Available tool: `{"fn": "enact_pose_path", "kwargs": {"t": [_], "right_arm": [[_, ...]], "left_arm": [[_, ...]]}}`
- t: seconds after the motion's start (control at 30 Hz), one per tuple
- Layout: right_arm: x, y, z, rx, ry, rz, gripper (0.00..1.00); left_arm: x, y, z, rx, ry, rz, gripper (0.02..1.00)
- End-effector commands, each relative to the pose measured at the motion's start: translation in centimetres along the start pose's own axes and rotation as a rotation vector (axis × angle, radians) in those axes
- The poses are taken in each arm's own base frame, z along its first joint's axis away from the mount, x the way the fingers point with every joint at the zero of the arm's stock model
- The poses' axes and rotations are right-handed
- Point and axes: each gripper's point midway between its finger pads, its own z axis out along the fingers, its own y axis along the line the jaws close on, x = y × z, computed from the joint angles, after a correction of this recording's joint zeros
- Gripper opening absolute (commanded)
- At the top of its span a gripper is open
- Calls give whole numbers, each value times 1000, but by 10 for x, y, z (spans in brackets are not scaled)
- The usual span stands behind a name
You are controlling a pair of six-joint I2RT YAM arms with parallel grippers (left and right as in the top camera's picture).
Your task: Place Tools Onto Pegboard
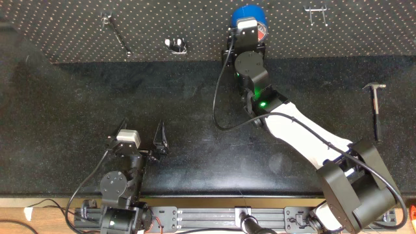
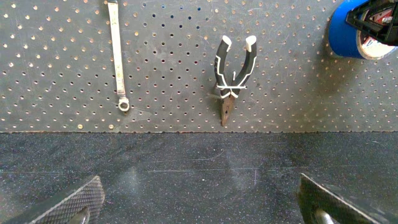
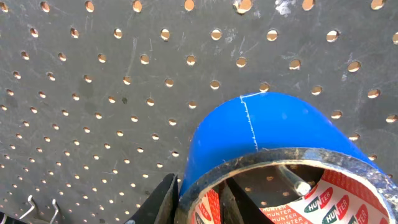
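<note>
A blue tape roll (image 1: 250,14) sits against the pegboard (image 1: 58,26) at the top middle, with my right gripper's fingers parted around its wall. In the right wrist view one finger (image 3: 163,194) is outside the roll (image 3: 267,134) and the other is inside, where a metal peg (image 3: 297,183) pokes into the core. The left wrist view has the roll (image 2: 348,31) at the board's far right. A wrench (image 2: 117,56) and pliers (image 2: 233,74) hang on the board. A hammer (image 1: 376,107) lies on the mat at the right. My left gripper (image 1: 142,134) rests open low over the mat.
A pair of bare wire hooks (image 1: 316,14) sticks out of the pegboard right of the tape roll. The black mat (image 1: 195,117) stretches between both arms.
</note>
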Motion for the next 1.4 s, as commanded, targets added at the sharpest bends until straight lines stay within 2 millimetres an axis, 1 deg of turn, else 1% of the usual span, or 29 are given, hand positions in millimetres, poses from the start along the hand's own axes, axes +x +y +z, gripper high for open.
{"fn": "enact_pose_path", "kwargs": {"t": [0.03,0.1,0.17,0.2,0.23,0.27,0.3,0.33,0.37,0.43,0.47,0.5,0.53,0.57,0.6,0.67,0.73,0.77,0.8,0.83,0.9,0.97,1.0,1.1,1.2,1.33,1.4], "right_arm": [[0,2,0,3,6,-11,237],[2,3,-8,-1,49,-30,240],[-7,5,-19,-27,65,-35,237],[-11,5,-26,-42,82,-40,286],[-12,4,-32,-45,98,-46,288],[-10,1,-40,-45,136,-61,312],[-4,-3,-54,-54,204,-85,362],[10,-9,-76,-69,316,-122,610],[25,-15,-104,-103,435,-145,722],[35,-24,-138,-159,551,-141,757],[37,-35,-157,-179,607,-119,768],[41,-51,-170,-159,657,-99,768],[49,-79,-187,-88,726,-80,772],[63,-113,-206,5,826,-74,853],[78,-152,-226,114,932,-71,855],[93,-202,-248,229,1048,-47,855],[105,-247,-262,321,1117,10,844],[112,-265,-269,342,1155,22,842],[123,-282,-274,340,1199,30,840],[132,-295,-275,332,1224,44,840],[147,-319,-271,314,1215,104,836],[160,-334,-266,267,1181,165,836],[171,-344,-266,250,1186,181,836],[198,-354,-263,150,1245,104,836],[213,-363,-254,149,1245,103,836],[229,-369,-250,145,1269,106,833],[233,-371,-249,147,1270,104,836]], "left_arm": [[0,1,0,-8,-2,6,993],[0,1,0,-8,-1,6,993],[0,1,0,-8,-1,6,993],[0,1,0,-8,-1,6,993],[0,1,0,-8,-2,6,996],[0,1,0,-8,-1,6,993],[0,1,0,-8,-2,6,993],[0,1,0,-8,-1,6,993],[0,1,0,-8,-1,6,993],[0,1,0,-8,-1,6,996],[0,1,0,-8,-1,6,993],[0,1,0,-8,-1,6,993],[0,1,0,-8,-1,6,993],[0,1,0,-8,-2,6,993],[0,1,0,-8,-1,6,993],[0,1,0,-8,-1,6,993],[0,1,0,-8,-1,6,993],[0,1,0,-8,-1,6,993],[0,1,0,-8,-1,6,993],[0,1,0,-8,-1,6,993],[0,1,0,-8,-1,6,996],[0,1,0,-8,-2,6,993],[0,1,0,-8,-2,6,993],[0,1,0,-8,-1,6,996],[0,1,0,-8,-1,6,993],[0,1,0,-8,-1,6,993],[0,1,0,-8,-2,6,993]]}}
